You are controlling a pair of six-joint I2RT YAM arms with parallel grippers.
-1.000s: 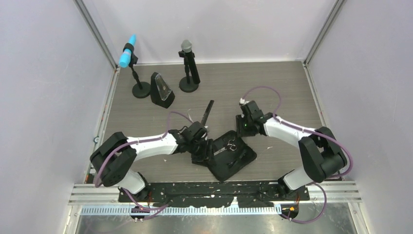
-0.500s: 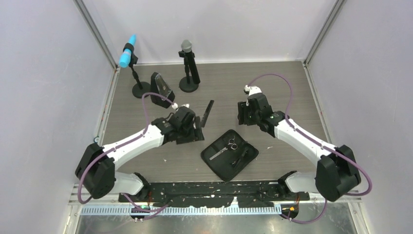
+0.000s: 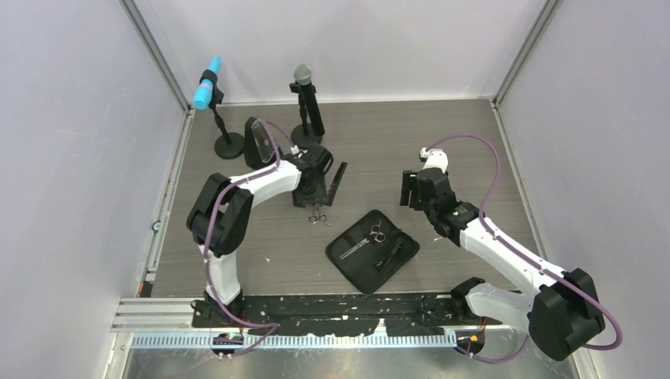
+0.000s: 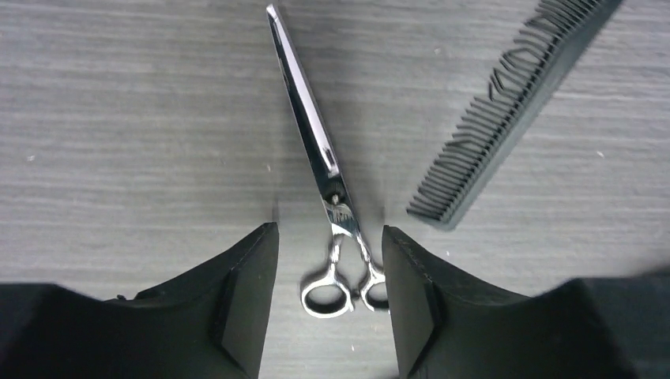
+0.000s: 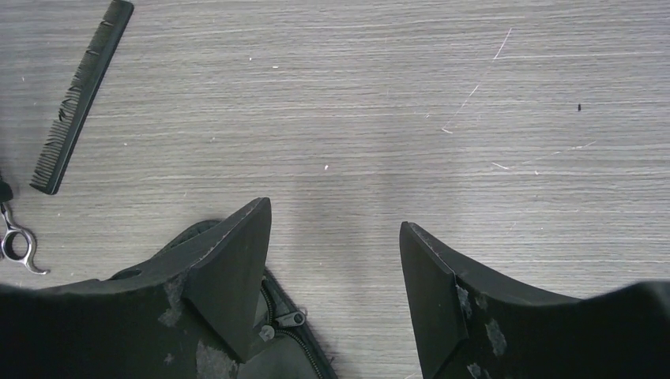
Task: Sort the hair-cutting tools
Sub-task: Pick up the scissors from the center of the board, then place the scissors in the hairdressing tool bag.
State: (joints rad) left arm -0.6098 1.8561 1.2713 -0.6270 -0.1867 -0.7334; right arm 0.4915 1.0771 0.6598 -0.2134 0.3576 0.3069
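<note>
Currently, two scissors: first scissors [image 3: 365,239] on the pouch [image 3: 371,275], near centre; second scissors [image 4: 324,170] on the table [image 3: 474,142] farther left, between the parted jaws of the left gripper [image 4: 329,237]. One comb [image 4: 506,103] lies just right. The right gripper [image 5: 334,215] stands parted, empty.

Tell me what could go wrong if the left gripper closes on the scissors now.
1. The scissors lie flat on the table, with only their finger rings between the fingers of the open left gripper; closing may push them away rather than grip them.
2. The comb lies close beside them, so it may get knocked.
</note>
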